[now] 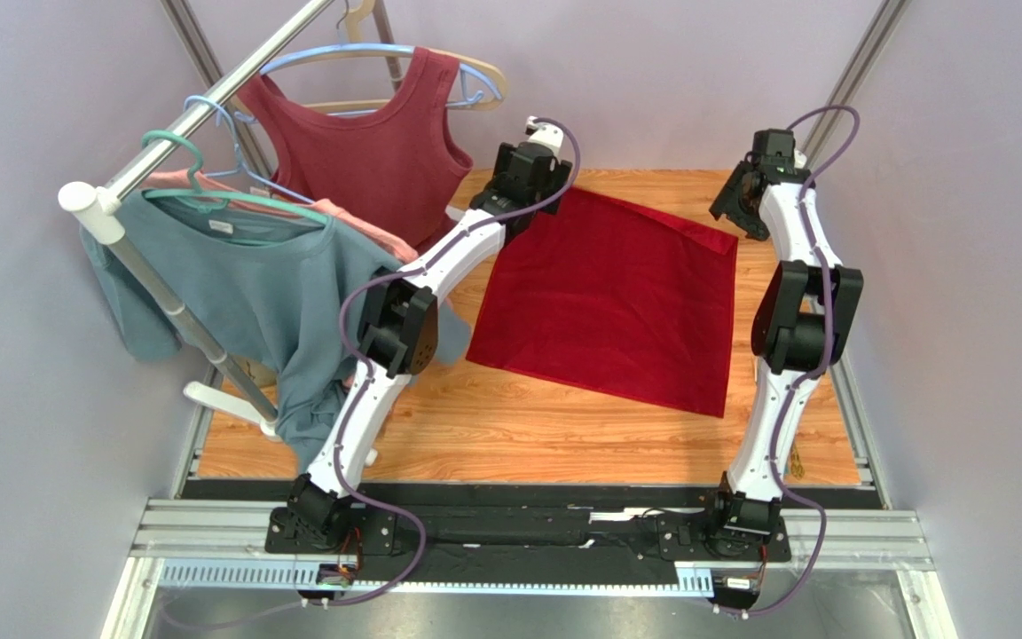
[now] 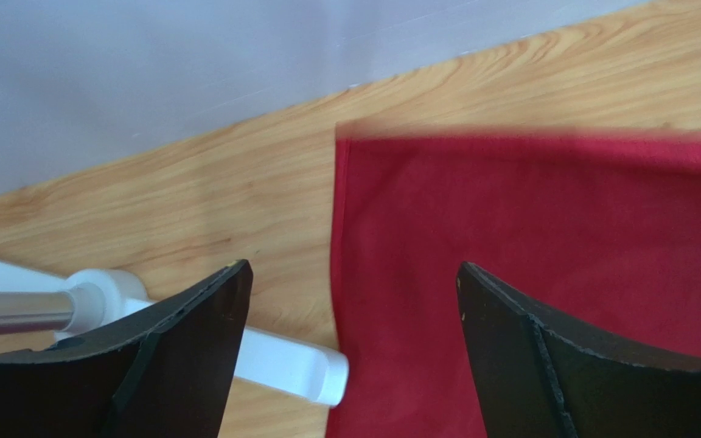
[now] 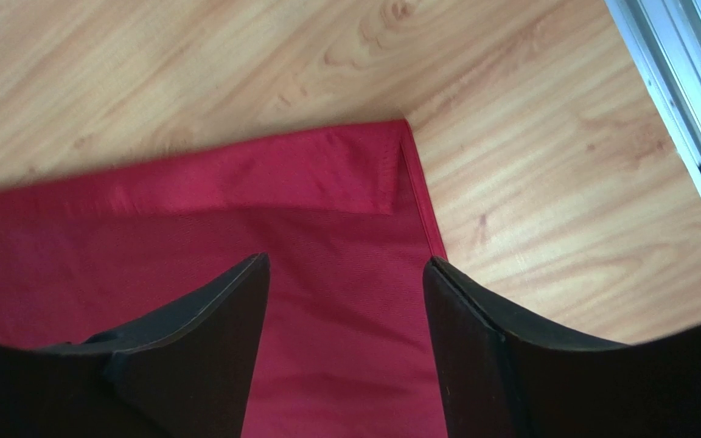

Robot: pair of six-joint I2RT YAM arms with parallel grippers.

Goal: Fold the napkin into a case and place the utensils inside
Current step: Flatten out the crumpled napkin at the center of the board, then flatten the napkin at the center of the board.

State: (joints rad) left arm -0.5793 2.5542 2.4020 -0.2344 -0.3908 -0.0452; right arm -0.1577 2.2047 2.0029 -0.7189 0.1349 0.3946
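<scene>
The crimson napkin (image 1: pixel 603 300) lies spread flat on the wooden table. My left gripper (image 1: pixel 530 173) hovers over its far left corner. In the left wrist view its jaws (image 2: pixel 351 266) stand wide open and empty, above the napkin's (image 2: pixel 546 246) left edge. My right gripper (image 1: pixel 739 200) is over the far right corner. The right wrist view shows it (image 3: pixel 346 259) open as well, nothing between the fingers, with the napkin (image 3: pixel 235 210) below and a small turned-over flap at the corner. The utensils are partly in view at the table's front right, beside my right arm.
A white clothes rack (image 1: pixel 157 286) stands at the left with a maroon sleeveless top (image 1: pixel 370 140), a teal T-shirt (image 1: pixel 243 286) and a pink garment (image 1: pixel 357 220) on hangers. Its white foot (image 2: pixel 281 360) lies right beside the napkin's left edge. A metal frame rail (image 3: pixel 683 82) borders the table's right side.
</scene>
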